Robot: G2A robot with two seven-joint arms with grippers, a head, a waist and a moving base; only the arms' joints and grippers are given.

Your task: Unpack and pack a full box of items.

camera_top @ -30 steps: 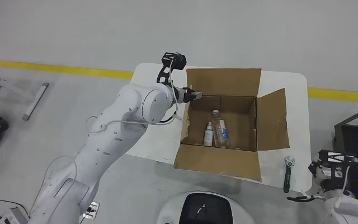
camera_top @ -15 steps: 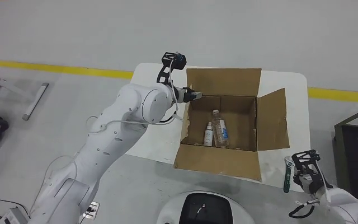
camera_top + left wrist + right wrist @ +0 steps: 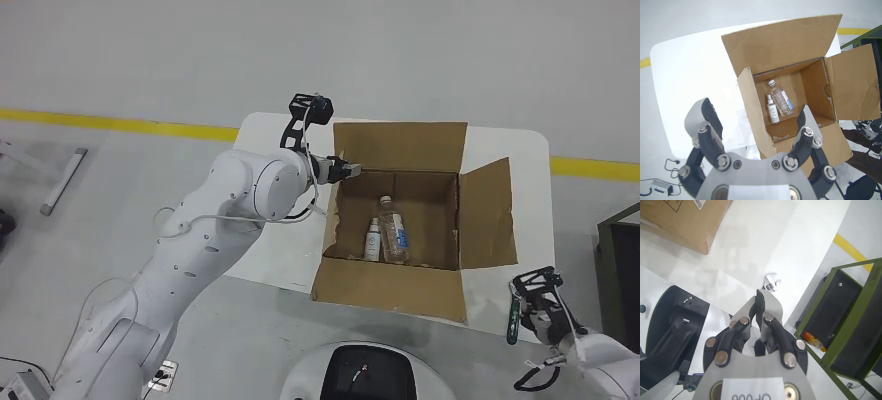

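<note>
Cardboard box (image 3: 400,146) is set open on the table (image 3: 533,230), a water bottle (image 3: 394,232) and spray bottle (image 3: 372,241) laid inside. The left gripper (image 3: 756,109) is held wide apart at its edge; the right gripper (image 3: 759,298) is pinched together beside a wrench (image 3: 771,283).

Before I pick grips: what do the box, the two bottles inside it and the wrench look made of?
Box: corrugated cardboard, matte brown; fluting shows at cut edges.
Large bottle: clear, ribbed, see-through, likely thin plastic.
Small spray bottle: opaque white, probably plastic.
Wrench: bright, shiny metal head; handle looks green, perhaps coated.
</note>
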